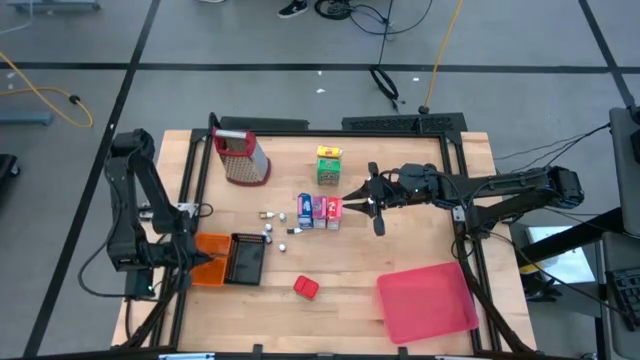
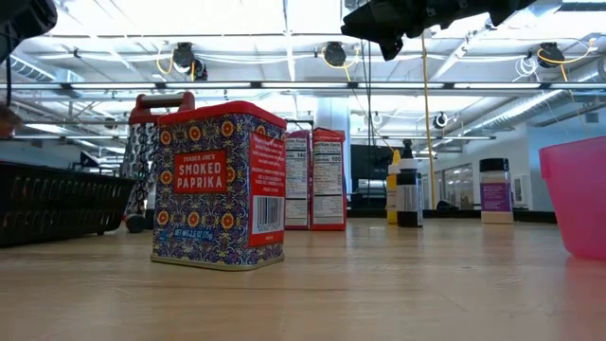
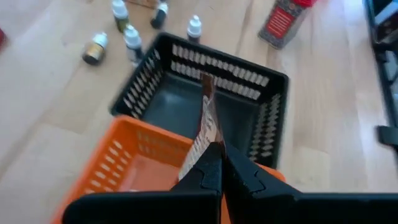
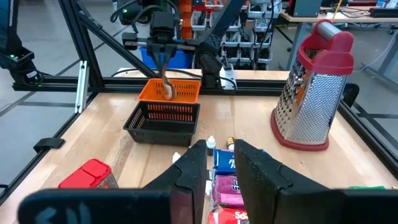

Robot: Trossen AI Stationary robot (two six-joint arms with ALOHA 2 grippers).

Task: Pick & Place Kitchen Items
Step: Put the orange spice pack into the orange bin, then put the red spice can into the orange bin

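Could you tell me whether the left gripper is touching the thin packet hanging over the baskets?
Touching. In the left wrist view the left gripper is shut on the thin packet, which stands up between its fingertips over the orange basket and black basket.

Robotics lab; wooden bench [image 1: 400, 250], floor cables [image 1: 40, 85], parts shelving [image 4: 255, 28]

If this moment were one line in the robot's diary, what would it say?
left claw: shut on thin packet over orange basket | right claw: above carton row, holding nothing | pink bin: untouched

Pink bin [image 2: 578, 194] cut off at low view's edge; tiny silvery pieces [image 1: 277, 233] indistinct.
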